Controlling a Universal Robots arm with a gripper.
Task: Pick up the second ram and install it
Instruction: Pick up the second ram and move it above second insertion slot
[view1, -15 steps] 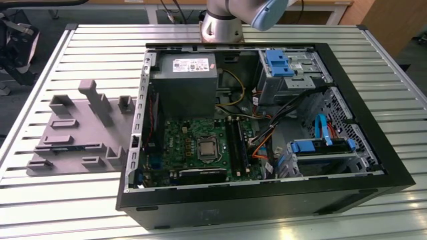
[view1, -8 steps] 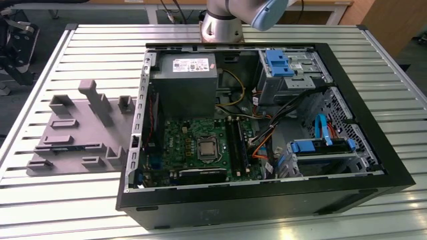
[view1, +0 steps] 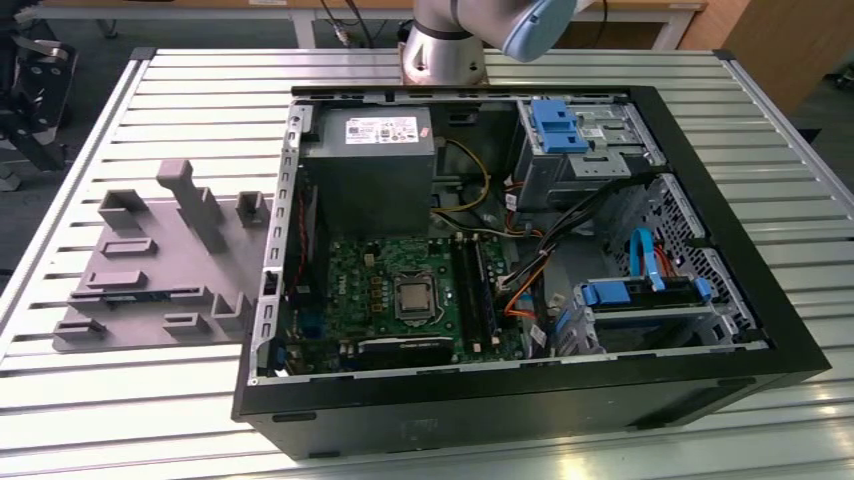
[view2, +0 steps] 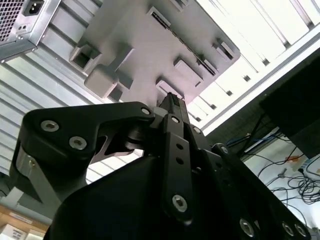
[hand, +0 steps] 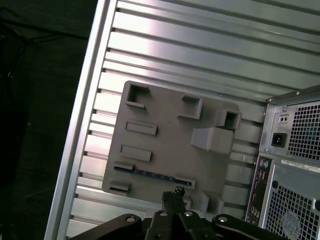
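Gripper (hand: 172, 194), jaws closed on nothing, facing grey holder (hand: 165, 130) bearing second ram (hand: 150, 174); approach stage, pickup likely needs jaws parted astride it.

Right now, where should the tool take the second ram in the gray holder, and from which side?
Probably mid-length, pinching its two flat faces from above: the second ram looks to stand on its long edge in the gray holder, brackets cap both ends, and its middle is free.
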